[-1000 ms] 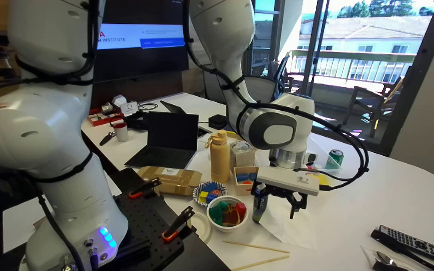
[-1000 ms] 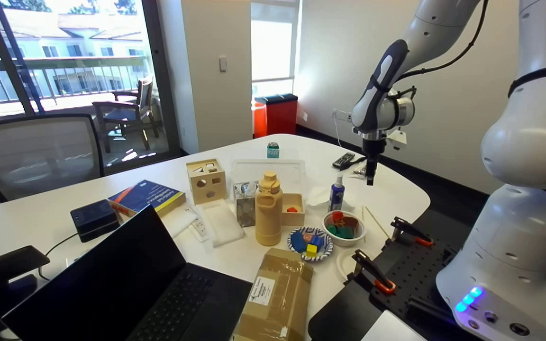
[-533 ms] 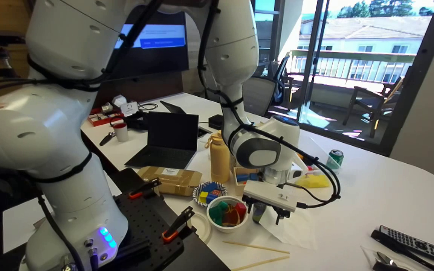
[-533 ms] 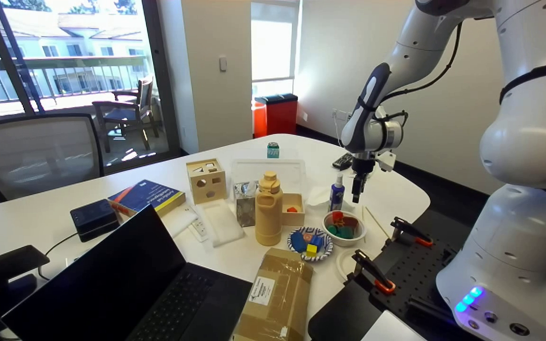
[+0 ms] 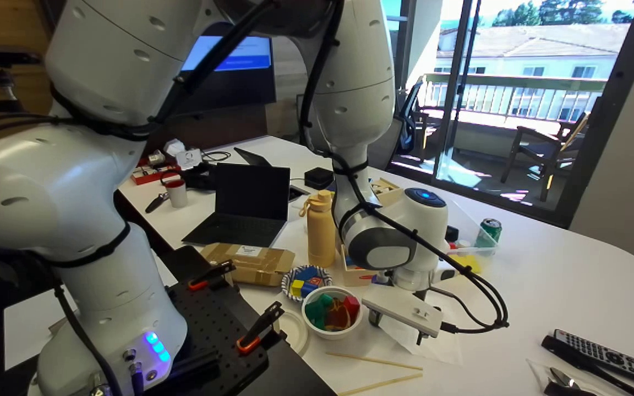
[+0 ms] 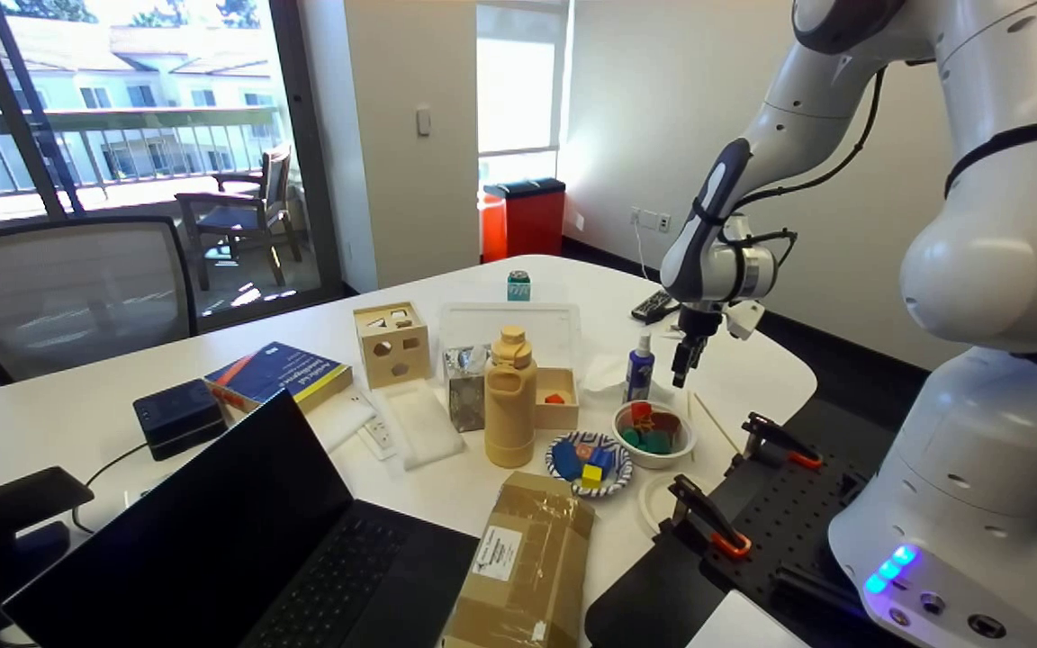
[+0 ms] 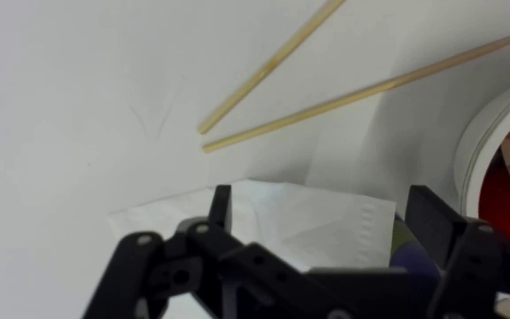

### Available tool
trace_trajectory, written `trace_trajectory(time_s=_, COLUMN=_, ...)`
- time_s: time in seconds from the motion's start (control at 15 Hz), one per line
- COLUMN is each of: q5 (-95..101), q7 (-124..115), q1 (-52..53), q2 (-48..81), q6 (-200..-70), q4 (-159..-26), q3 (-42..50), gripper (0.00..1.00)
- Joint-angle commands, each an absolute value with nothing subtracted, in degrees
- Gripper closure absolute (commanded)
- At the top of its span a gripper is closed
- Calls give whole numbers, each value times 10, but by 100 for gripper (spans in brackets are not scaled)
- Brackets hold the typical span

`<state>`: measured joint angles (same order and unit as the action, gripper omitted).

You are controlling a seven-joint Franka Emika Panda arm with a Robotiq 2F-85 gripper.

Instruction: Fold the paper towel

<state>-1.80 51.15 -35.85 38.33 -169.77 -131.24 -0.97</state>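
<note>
The black two-fingered gripper (image 7: 320, 195) is hovering, jaws wide apart and empty, over the thin white paper towel (image 7: 314, 221) on the white table (image 7: 69, 97). The paper towel is likely handling light and limp, its creased edge (image 7: 266, 191) offering the surest pinch.

- You have a thin white paper towel (image 7: 326, 219), with a row of small stamped marks along the edge nearest the spray bottle (image 6: 639, 373).
- You see it spread out and lying mostly flat, softly creased.
- You find it just beside the spray bottle, one corner close to it; you cannot tell whether they touch.
</note>
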Motion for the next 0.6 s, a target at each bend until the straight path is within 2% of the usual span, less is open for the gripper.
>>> trace_trajectory(time_s=0.0, q5=-12, q7=492, q1=-389, q2=399, q6=-1720, q4=-1305, q3=-40, gripper=0)
trace_trajectory(time_s=0.53, q5=5, q7=459, q1=-387, q2=434, q6=-1724, q4=-1279, q3=-54, gripper=0)
